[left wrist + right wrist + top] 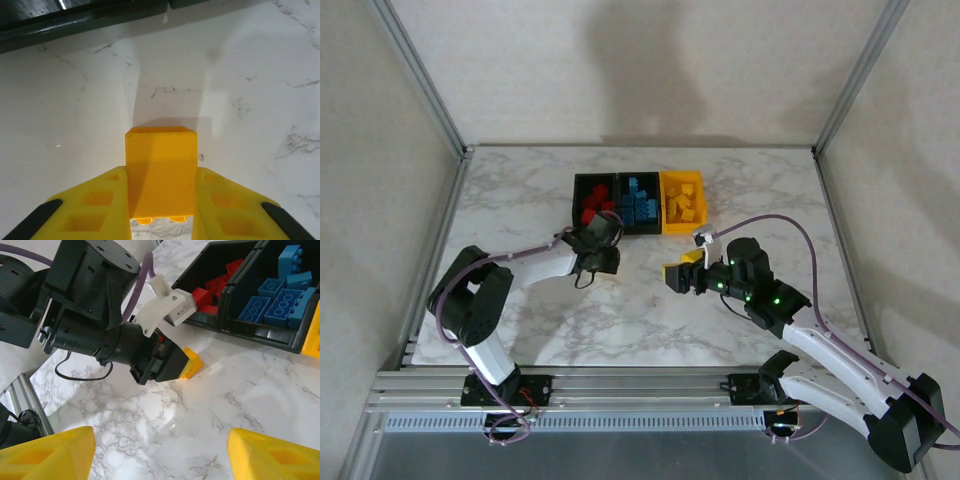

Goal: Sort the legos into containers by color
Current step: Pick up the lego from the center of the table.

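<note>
1. The right gripper (680, 270) hovers well above the marble table (510, 200). Its yellow fingers (47, 455) are spread wide with nothing between them.
2. To its left, near it but apart, the left gripper (161, 172) is pinching a yellow lego (160, 155). The brick is squeezed between both fingers and throws a shadow on the marble ahead. I cannot tell whether it touches the table.
3. Just beyond that brick runs the dark near wall of the bins (75, 22).
4. Farther back, three bins stand joined in a row.
5. The left bin (576, 200) is black and holds red legos (595, 207).
6. The middle bin (640, 177) is black and holds blue legos (640, 200).
7. The yellow bin (703, 195), on the right, holds yellow legos (685, 207).
</note>
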You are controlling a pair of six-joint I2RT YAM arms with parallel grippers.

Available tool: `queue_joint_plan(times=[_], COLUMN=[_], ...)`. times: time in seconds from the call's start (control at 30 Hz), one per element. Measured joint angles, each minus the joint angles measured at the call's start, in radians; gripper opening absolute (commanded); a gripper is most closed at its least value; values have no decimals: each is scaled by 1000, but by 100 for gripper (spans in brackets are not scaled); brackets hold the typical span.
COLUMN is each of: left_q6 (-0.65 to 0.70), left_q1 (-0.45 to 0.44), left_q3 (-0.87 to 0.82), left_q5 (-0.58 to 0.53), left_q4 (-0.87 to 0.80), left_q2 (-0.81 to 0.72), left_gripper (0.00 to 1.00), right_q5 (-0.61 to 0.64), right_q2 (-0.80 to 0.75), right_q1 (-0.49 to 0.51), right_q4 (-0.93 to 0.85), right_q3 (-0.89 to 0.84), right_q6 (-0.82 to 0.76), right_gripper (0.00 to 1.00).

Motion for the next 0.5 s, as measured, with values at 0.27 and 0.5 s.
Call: queue_joint_plan(times=[0.27,0.5], left_q6=[-19,-42], left_q1=[-29,-61], left_q3=[77,229], left_q5=[4,16], left_q4=[-60,-87], left_q2=[-77,-90], left_gripper=[23,24], right_q5=[30,86], right_q2=[-61,-76], right_q1=[0,-34], right_q4=[-11,-70], right_q3=[-6,-1], right_q6=[8,57], right_gripper=[70,70])
